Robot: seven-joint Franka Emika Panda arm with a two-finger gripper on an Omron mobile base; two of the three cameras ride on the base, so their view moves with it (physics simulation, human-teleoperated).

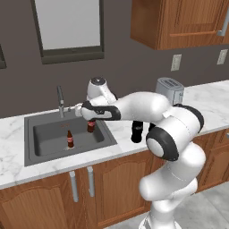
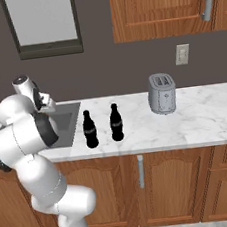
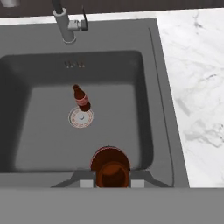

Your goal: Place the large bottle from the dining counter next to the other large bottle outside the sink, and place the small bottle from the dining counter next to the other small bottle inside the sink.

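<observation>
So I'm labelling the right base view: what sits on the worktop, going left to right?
Sink → first large bottle → second large bottle → toaster.

Your L and R base cams sit behind the arm, facing the sink (image 1: pixel 67 134) counter; hand cam looks straight down into it, close.

Silver toaster (image 2: pixel 162 94) sits at the back of the marble counter (image 2: pixel 202 119), under a wall outlet (image 2: pixel 182 54). Wood cabinets (image 2: pixel 163 6) above, 1 window (image 2: pixel 41 21) to the left.
</observation>
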